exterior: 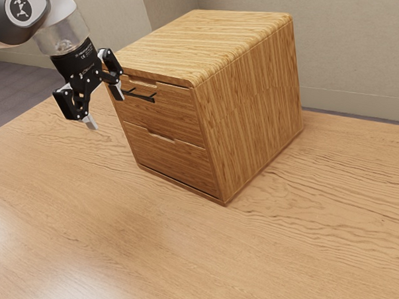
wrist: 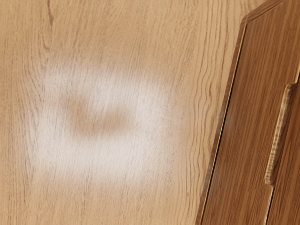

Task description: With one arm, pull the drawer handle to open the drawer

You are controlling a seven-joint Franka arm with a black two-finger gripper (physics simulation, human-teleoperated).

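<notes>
A bamboo cabinet [exterior: 244, 101] with two stacked drawers stands on the wooden surface. The top drawer [exterior: 161, 108] carries a thin black handle [exterior: 141, 94] near its upper edge. My black gripper [exterior: 105, 108] hovers open just off the handle's end, on the exterior view's left, tilted downward. One fingertip [exterior: 119, 95] sits close beside the handle, the other fingertip [exterior: 90, 122] hangs lower and farther out; nothing is between them. The top drawer front looks about flush with the cabinet. In the wrist view, a cabinet front [wrist: 253, 140] with a wood-coloured pull strip [wrist: 277, 136] lies beside the hand.
The lower drawer [exterior: 170, 157] has a pale wooden pull [exterior: 160, 136]. Wide wooden surface [exterior: 190, 249] spreads in front of the cabinet, with the hand's blurred shadow [wrist: 96, 119] on it. A grey wall [exterior: 354, 43] rises behind the cabinet.
</notes>
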